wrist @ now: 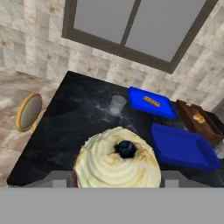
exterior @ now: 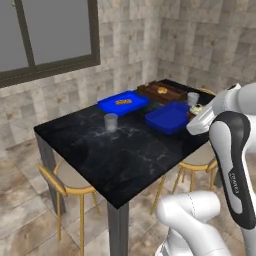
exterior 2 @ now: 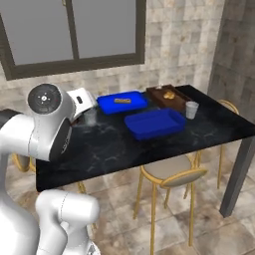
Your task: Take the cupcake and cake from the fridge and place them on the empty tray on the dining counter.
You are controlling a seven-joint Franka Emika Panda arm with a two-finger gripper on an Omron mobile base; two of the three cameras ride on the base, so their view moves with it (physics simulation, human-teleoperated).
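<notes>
Home kitchen: marble dining counter point(exterior 2: 149, 144), stools point(exterior 2: 172, 172), tiled walls point(exterior 2: 179, 35).

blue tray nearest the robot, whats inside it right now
Nothing shows inside the near blue tray: its floor looks bare in the right base and hand views. The cupcake sits between the tool tips, above the dining counter. The tray's near inner wall is hidden.

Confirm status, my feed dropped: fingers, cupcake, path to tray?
Fingers shut on cupcake, held over dining counter. Empty blue tray ahead. Clear glass stands off to one side.
</notes>
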